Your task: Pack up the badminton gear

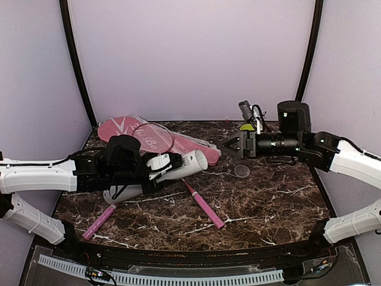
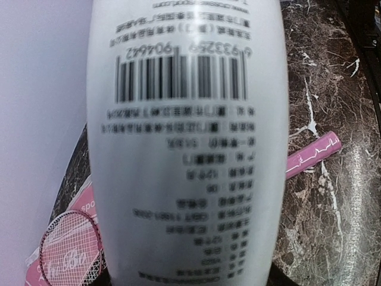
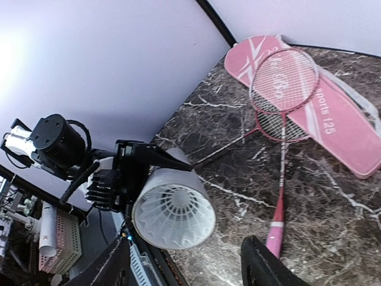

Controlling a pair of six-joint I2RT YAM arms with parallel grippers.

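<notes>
**Step in hand:** loading the tube (image 1: 189, 162). The left gripper (image 1: 161, 167) was clamped on the tube body and held it roughly level, mouth toward the right gripper (image 1: 229, 144). The right gripper's fingers stood apart and empty, near the mouth. A shuttlecock (image 3: 174, 215) sat inside the mouth, skirt facing out.

**Next move (judged):** press the shuttlecock deeper along the tube axis, or cap the tube. A clear round disc (image 1: 241, 171) on the table (image 1: 280, 202) may be the cap, but this could not be confirmed. Both rackets (image 1: 209, 211) lay unpacked, heads over the cover (image 1: 116, 128).

**Materials:**
- Tube: smooth, white, cylindrical, printed with a barcode.
- Shuttlecock: white, with a thin, ribbed skirt.
- Rackets: thin shafts, strung heads, pink grips.
- Cover: flat, pink, racket-shaped.
- Table: glossy, dark, marble-patterned.
</notes>
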